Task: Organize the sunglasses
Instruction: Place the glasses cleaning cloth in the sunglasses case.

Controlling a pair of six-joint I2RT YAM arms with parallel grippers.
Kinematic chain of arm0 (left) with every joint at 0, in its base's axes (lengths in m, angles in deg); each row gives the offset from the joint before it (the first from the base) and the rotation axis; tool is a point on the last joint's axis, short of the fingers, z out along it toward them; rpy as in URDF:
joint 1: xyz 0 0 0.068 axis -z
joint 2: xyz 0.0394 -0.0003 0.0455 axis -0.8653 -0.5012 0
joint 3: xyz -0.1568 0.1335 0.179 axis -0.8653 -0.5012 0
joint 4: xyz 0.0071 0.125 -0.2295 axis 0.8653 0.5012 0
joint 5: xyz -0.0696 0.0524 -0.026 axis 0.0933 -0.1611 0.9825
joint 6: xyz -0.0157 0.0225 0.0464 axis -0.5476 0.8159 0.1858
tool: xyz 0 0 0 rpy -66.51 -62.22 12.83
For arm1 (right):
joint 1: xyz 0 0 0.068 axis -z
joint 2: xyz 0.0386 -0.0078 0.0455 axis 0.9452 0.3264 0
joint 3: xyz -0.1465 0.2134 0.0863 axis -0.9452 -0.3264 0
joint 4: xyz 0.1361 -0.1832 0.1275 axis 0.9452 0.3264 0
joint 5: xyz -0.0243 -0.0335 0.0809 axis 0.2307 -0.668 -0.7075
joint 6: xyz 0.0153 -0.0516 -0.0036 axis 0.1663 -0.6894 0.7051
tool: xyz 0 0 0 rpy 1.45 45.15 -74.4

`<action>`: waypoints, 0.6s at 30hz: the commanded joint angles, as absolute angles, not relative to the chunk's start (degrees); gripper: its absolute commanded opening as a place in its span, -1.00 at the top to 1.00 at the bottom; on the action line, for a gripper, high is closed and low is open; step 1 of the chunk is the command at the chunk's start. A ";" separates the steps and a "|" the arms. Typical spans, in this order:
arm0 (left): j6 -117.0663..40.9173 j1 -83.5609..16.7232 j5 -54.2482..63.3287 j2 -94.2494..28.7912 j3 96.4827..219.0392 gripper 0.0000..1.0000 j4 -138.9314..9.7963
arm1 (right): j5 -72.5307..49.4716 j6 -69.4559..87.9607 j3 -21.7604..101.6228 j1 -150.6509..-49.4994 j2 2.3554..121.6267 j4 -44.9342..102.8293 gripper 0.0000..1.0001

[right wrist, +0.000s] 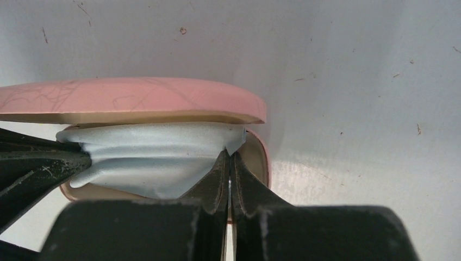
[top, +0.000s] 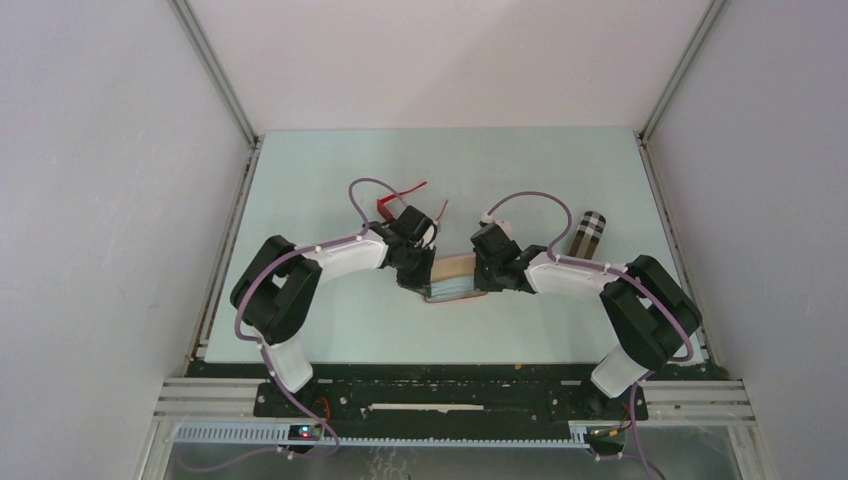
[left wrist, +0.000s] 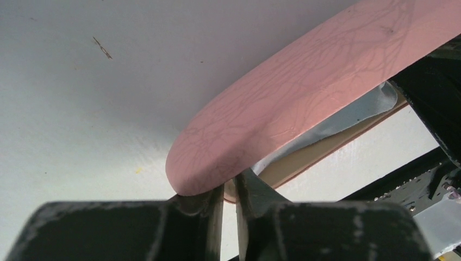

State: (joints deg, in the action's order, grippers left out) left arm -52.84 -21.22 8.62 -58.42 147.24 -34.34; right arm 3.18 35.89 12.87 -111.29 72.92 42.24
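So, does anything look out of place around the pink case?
Not really. A blue cloth is bunched up inside the half-open pink case but lies within its rim, so the case can probably close.

Surface: we see a pale table (top: 330,320), its top flat and lightly specked.
Middle: we find a pink case (top: 452,268) lying on it, lid ajar.
Far, left of middle: we make out the red sunglasses (top: 390,207) resting on the top, one temple angled toward the far right.
Right: we see a plaid case (top: 588,233) lying near-to-far, well apart from the pink one.
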 commanded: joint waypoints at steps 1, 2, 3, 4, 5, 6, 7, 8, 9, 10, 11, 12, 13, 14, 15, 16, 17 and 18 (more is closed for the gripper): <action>-51.09 -20.58 5.45 -55.23 148.25 0.53 -31.02 | 5.97 34.05 12.15 -111.95 70.66 42.72 0.79; -51.10 -20.53 5.01 -54.80 148.33 0.49 -30.88 | 6.00 34.06 12.15 -111.99 70.58 42.79 0.76; -51.16 -20.52 4.50 -54.45 148.34 0.47 -30.72 | 6.08 34.08 12.18 -112.06 70.52 42.97 0.76; -51.19 -20.41 3.97 -54.10 148.39 0.46 -30.62 | 6.31 34.12 12.18 -112.14 70.43 43.18 0.75; -51.27 -20.33 3.60 -53.71 148.47 0.46 -30.45 | 6.75 34.15 12.20 -112.24 70.27 43.47 0.74; -51.27 -20.29 3.26 -53.38 148.58 0.46 -30.28 | 7.36 34.26 12.20 -112.46 70.12 43.84 0.73; -51.21 -20.29 2.96 -52.95 148.72 0.46 -30.06 | 7.82 34.26 12.19 -112.63 69.81 44.18 0.72; -51.27 -20.25 2.60 -52.63 148.96 0.45 -29.77 | 8.21 34.29 12.19 -112.80 69.51 44.42 0.71; -51.27 -20.12 2.22 -52.41 149.27 0.45 -29.46 | 8.38 34.31 12.20 -112.97 69.18 44.73 0.69; -51.16 -20.05 1.98 -52.09 149.59 0.44 -29.20 | 8.53 34.33 12.20 -113.10 68.79 44.88 0.67; -51.07 -19.99 1.58 -51.88 149.80 0.44 -28.97 | 8.67 34.34 12.20 -113.20 68.32 45.10 0.62; -50.76 -19.98 1.18 -51.69 150.10 0.43 -28.69 | 8.83 34.36 12.20 -113.26 67.85 45.29 0.58; -50.49 -19.99 0.55 -51.54 150.47 0.41 -28.47 | 9.00 34.53 12.20 -113.31 67.45 45.38 0.53; -50.23 -20.01 -0.03 -51.39 150.76 0.40 -28.19 | 9.03 34.64 12.20 -113.31 67.04 45.48 0.47; -49.84 -19.97 -0.92 -51.28 151.45 0.38 -27.62 | 8.83 34.42 12.20 -113.31 66.52 45.49 0.38; -49.76 -19.98 -0.98 -51.19 151.67 0.38 -27.43 | 8.74 34.40 12.26 -113.31 66.41 45.53 0.36; -49.69 -19.88 -1.02 -51.12 151.99 0.38 -27.32 | 8.46 34.14 12.40 -113.31 66.28 45.64 0.31; -49.68 -19.99 -1.09 -50.98 152.08 0.37 -27.23 | 8.16 33.88 12.57 -113.31 66.26 45.85 0.28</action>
